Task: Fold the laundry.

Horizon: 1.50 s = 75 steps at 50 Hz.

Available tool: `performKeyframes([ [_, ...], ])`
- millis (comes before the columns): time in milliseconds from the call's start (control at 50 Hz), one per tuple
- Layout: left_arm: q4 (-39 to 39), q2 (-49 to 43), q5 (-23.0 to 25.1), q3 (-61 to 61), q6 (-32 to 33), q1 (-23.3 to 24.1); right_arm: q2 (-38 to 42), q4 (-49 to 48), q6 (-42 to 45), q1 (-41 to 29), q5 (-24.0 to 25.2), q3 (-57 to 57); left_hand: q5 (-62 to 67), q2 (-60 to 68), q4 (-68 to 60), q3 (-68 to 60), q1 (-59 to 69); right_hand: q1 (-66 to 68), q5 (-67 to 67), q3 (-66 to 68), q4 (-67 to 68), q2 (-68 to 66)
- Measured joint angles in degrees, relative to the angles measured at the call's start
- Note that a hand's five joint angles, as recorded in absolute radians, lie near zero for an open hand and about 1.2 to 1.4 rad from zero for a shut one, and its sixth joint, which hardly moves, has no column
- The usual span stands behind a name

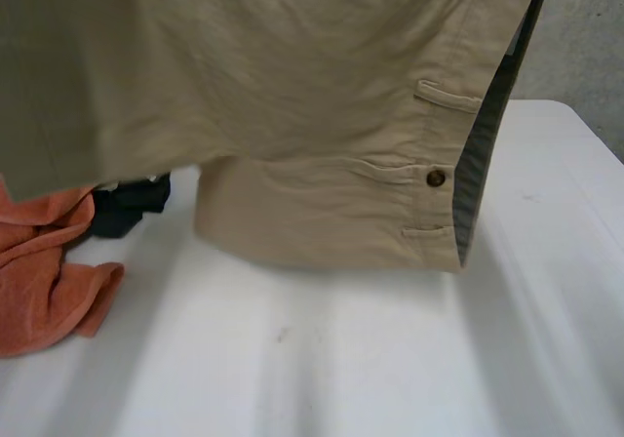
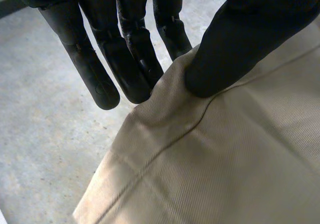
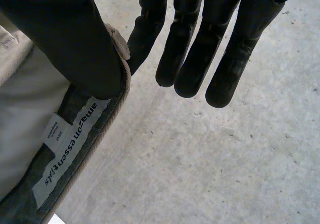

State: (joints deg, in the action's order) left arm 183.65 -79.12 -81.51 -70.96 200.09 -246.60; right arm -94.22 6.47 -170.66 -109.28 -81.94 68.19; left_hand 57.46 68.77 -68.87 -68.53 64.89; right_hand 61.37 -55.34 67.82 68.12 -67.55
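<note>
Item: trousers point(image 1: 322, 115), unfolded, pinched aloft by my left hand point(image 2: 240, 44) and right hand point(image 3: 65, 39) over the surface point(image 1: 390, 359); towel point(image 1: 44, 281) and dark garment point(image 1: 132, 208) await folding.

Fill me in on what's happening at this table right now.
The robot is holding a pair of tan trousers up over the white table. Its left hand pinches an edge of the cloth between thumb and fingers. Its right hand pinches the waistband beside the label. The trousers hang, not yet laid flat. An orange cloth and a dark garment lie on the table beside them.
</note>
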Motion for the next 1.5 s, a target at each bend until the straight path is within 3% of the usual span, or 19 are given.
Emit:
performKeyframes([
  [100,-0.38,-7.45,0.13,3.38,0.15,0.19,4.4,0.8,-0.04,1.67,0.05,-2.28,0.0,0.0,0.0,-0.01,0.0,0.0,0.0,0.0,0.0,0.0],
  [220,1.84,-26.6,0.48,12.83,0.75,0.48,18.69,0.46,-0.5,3.58,-0.87,-8.33,0.0,0.01,0.0,-0.03,0.0,0.0,0.0,0.0,0.0,0.0],
  [360,9.29,-48.26,0.54,28.33,2.55,1.37,33.44,-3.99,-0.77,3.29,-4.85,-15.72,0.0,0.02,-0.01,-0.03,0.0,0.0,0.0,0.0,0.03,0.0],
  [420,13.19,-56.0,0.56,35.26,3.66,1.55,41.63,-13.0,0.34,2.62,-10.12,-19.04,0.0,0.02,-0.01,-0.03,0.0,-2.21,1.49,-3.11,-2.44,3.01],
  [440,14.57,-58.45,0.61,37.47,3.99,1.59,43.1,-15.31,0.91,2.45,-11.15,-19.46,-1.74,-2.48,2.62,2.4,-1.46,-5.51,4.5,-5.85,-5.93,5.74],
  [460,16.3,-61.31,0.71,40.07,4.35,1.62,44.74,-17.89,1.86,2.24,-12.2,-19.86,-4.15,-5.11,5.26,4.99,-2.96,-22.15,20.27,-22.99,-22.99,24.32],
  [500,18.93,-64.92,0.9,43.22,4.74,1.64,47.14,-21.34,3.98,1.83,-13.34,-20.35,-26.53,-27.8,27.99,27.26,-29.33,-30.31,28.29,-31.19,-31.15,31.54],
  [520,19.96,-66.07,0.95,44.15,4.85,1.65,47.96,-22.28,4.97,1.63,-13.56,-20.48,-37.36,-39.66,38.77,37.83,-41.33,-45.6,45.54,-48.84,-48.83,49.11],
  [580,22.43,-68.29,0.97,45.5,5.0,1.67,49.59,-22.92,7.88,0.96,-13.35,-20.37,-53.42,-55.03,55.35,54.5,-53.77,-49.27,51.22,-55.61,-54.49,54.91],
  [800,23.67,-59.35,-2.25,30.89,4.86,1.91,40.74,-13.21,12.6,0.26,-7.5,-11.08,-54.86,-56.99,57.16,56.27,-53.81,-49.27,51.27,-55.67,-54.5,54.91],
  [900,21.89,-51.79,-4.15,19.64,4.87,2.0,34.58,-9.96,15.09,0.57,-1.13,-4.11,-53.48,-55.39,55.6,54.88,-51.82,-49.27,51.27,-55.66,-54.5,54.91],
  [940,18.48,-44.47,-5.5,9.21,4.85,2.1,29.71,-6.96,18.94,0.9,5.58,2.39,-53.48,-55.39,55.6,54.88,-51.82,-49.27,51.27,-55.67,-54.5,54.91],
  [960,15.47,-39.98,-6.1,2.97,4.72,2.18,27.49,-5.01,21.96,1.32,9.18,6.04,-42.59,-44.08,44.23,44.02,-39.18,-49.07,51.23,-55.27,-54.45,54.71],
  [1020,9.69,-33.4,-6.66,-6.8,4.08,2.45,26.7,-4.15,23.43,1.59,10.61,7.57,-33.35,-34.8,34.72,34.59,-29.93,-47.86,50.01,-53.39,-53.46,53.19],
  [1040,8.06,-31.83,-6.73,-9.4,3.75,2.56,25.18,-1.78,28.37,2.66,13.98,12.04,-32.09,-33.29,33.41,33.28,-28.65,-45.83,48.1,-51.07,-51.63,51.05],
  [1140,-0.14,-25.09,-6.62,-23.71,-0.03,3.47,25.94,-0.29,35.06,3.96,15.91,16.7,-21.05,-21.95,22.09,21.76,-17.39,-39.53,43.08,-44.58,-45.1,44.85],
  [1420,-1.47,-27.93,-6.1,-33.64,-7.96,2.68,39.13,-7.14,37.81,4.6,16.78,16.48,-26.64,-28.06,28.2,27.78,-24.64,-24.18,27.71,-28.46,-28.93,28.21],
  [1440,-0.31,-29.27,-6.18,-32.84,-7.91,2.33,40.65,-8.58,37.39,4.5,16.68,15.7,-29.06,-30.16,30.52,29.65,-26.73,-6.31,5.85,-6.46,-6.74,5.32],
  [1500,2.09,-30.91,-6.31,-31.35,-7.62,1.86,41.89,-9.89,36.67,4.31,16.42,14.72,-33.41,-34.03,34.69,33.89,-30.56,-4.05,0.53,-0.34,-0.54,0.05],
])
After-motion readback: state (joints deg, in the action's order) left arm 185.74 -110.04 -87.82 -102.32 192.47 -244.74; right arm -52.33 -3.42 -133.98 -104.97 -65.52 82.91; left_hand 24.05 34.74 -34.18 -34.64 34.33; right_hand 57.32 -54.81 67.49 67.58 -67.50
